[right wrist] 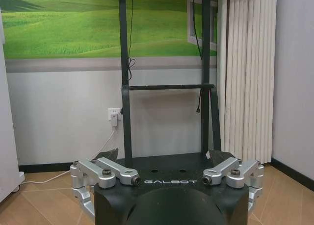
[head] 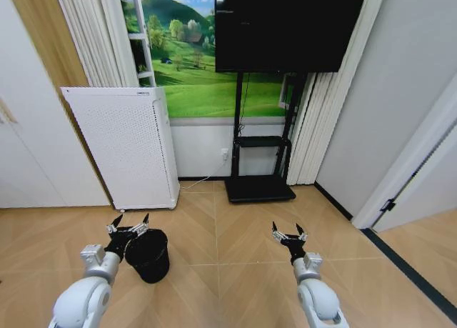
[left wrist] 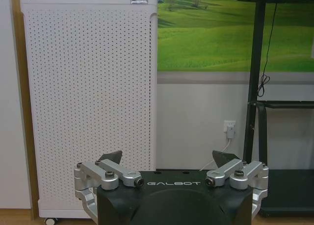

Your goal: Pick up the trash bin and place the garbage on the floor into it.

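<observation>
Hiding part of the trash bin [head: 148,256], the left hand [head: 128,221] hovers spread.

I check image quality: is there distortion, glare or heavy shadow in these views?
Head view: wide-angle bending at the edges, the door frame leans; soft even light, faint shadow beside the trash bin. Left wrist view: straight and sharp on the white appliance. Right wrist view: no glare.

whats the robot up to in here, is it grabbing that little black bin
Not yet. The left pincer is open and in the air, pointing forward past the trash bin, which stands on the floor in front of the white perforated appliance. The right pincer is open too, held out over bare floor, holding nothing.
</observation>
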You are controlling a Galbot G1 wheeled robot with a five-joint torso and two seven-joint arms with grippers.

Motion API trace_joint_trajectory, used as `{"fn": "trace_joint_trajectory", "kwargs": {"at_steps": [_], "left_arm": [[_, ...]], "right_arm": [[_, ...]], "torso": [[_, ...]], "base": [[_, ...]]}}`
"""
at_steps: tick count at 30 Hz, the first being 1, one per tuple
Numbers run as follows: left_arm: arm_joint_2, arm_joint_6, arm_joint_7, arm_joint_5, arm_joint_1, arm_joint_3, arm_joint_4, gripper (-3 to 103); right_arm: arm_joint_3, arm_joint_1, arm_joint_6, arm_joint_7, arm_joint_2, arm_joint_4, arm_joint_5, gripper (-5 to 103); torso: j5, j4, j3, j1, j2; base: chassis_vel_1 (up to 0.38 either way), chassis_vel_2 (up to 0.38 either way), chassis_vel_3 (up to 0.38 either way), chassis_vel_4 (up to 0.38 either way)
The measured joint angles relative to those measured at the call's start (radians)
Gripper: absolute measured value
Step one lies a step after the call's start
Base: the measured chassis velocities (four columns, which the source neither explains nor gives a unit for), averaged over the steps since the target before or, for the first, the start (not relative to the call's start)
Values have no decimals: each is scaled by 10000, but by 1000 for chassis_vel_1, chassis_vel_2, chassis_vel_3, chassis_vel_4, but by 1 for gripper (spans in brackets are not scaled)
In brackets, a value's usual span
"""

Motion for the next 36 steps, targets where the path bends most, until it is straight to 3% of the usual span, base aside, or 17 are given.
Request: {"fn": "trace_joint_trajectory", "kwargs": {"at_steps": [36], "left_arm": [[-114, 112, -34, 90, -132, -8, -144, 100]], "right_arm": [[-155, 220, 38, 29, -318, -243, 448, 100]], "torso": [[0, 0, 930, 566, 1496]], "base": [[0, 0, 0, 0]]}}
